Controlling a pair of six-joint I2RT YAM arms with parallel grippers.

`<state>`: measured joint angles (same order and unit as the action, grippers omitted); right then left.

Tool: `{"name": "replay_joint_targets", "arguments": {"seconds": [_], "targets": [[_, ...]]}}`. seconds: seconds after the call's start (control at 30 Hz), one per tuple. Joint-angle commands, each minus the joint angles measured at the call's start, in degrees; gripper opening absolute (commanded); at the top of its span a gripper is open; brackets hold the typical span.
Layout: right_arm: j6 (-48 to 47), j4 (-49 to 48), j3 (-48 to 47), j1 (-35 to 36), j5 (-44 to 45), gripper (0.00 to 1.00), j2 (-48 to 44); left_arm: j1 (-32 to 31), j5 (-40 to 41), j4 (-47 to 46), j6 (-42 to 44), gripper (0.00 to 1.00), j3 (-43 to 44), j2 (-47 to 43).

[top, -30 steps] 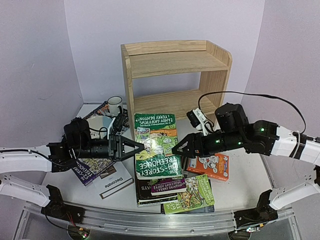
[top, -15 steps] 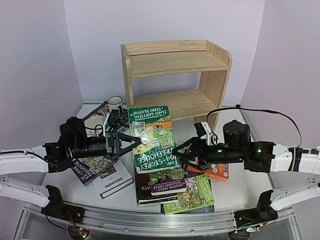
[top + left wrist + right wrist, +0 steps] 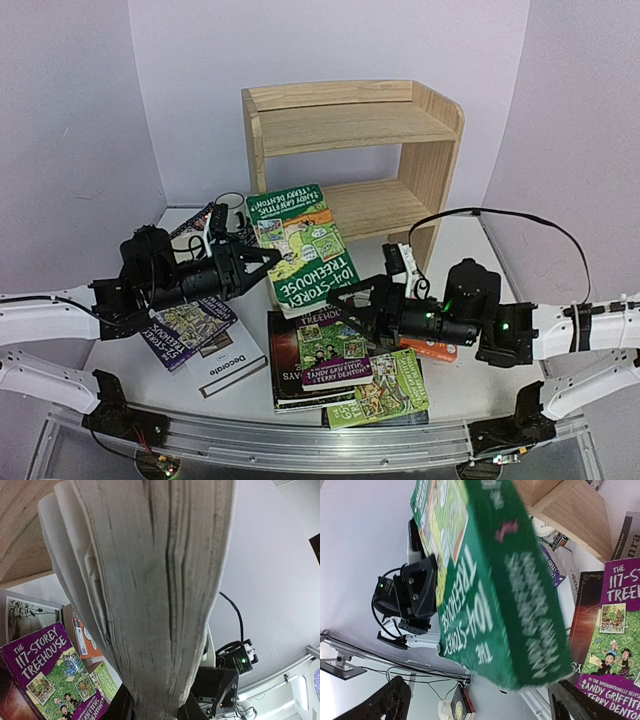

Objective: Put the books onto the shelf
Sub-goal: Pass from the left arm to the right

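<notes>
While left gripper (image 3: 270, 263) clamps green book (image 3: 300, 245) by one edge at frame centre, just before shelf (image 3: 352, 128) lower tier, right gripper (image 3: 352, 314) gapes empty below. Risk: one-sided hold lets book sag, twist out, drop onto stacked books (image 3: 345, 375) on counter (image 3: 470, 260).

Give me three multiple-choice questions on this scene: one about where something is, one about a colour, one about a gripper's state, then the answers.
1. Where is the green book? A. flat on the table. B. held up before the shelf by the left gripper. C. on the shelf's top board.
2. The top book of the near pile is: A. white. B. red. C. purple.
3. The right gripper is: A. open, empty. B. shut on the green book. C. shut on a cable.
Answers: B, the left gripper pinches its edge in the air; C, its purple cover faces up; A, its jaws stand wide apart.
</notes>
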<state>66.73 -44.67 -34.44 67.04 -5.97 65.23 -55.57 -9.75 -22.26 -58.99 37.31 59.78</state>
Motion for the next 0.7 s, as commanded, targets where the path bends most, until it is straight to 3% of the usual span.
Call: {"name": "replay_joint_targets", "arguments": {"seconds": [0.0, 0.17, 0.33, 0.57, 0.67], "targets": [[-2.8, -4.1, -0.7, 5.2, 15.1, 0.96, -1.6, -0.2, 1.6, -11.3, -2.5, 0.08, 5.3, 0.7], [-3.9, -6.0, 0.7, 7.3, 22.8, 0.95, -2.1, -0.2, 1.0, -15.2, -5.6, 0.09, 5.3, 3.0], [-4.1, -17.4, 0.9, 7.7, 24.4, 0.91, 3.1, -0.3, 0.0, -18.0, -7.5, 0.09, 5.7, 4.9], [-4.9, -18.4, -1.7, 8.9, 31.4, 0.91, 6.0, -0.4, -0.4, -20.0, -9.0, 0.09, 6.4, 5.9], [-5.8, -19.8, -1.7, 8.9, 32.9, 0.87, 6.0, -0.4, -0.6, -20.3, -9.1, 0.09, 6.5, 5.9]]}}
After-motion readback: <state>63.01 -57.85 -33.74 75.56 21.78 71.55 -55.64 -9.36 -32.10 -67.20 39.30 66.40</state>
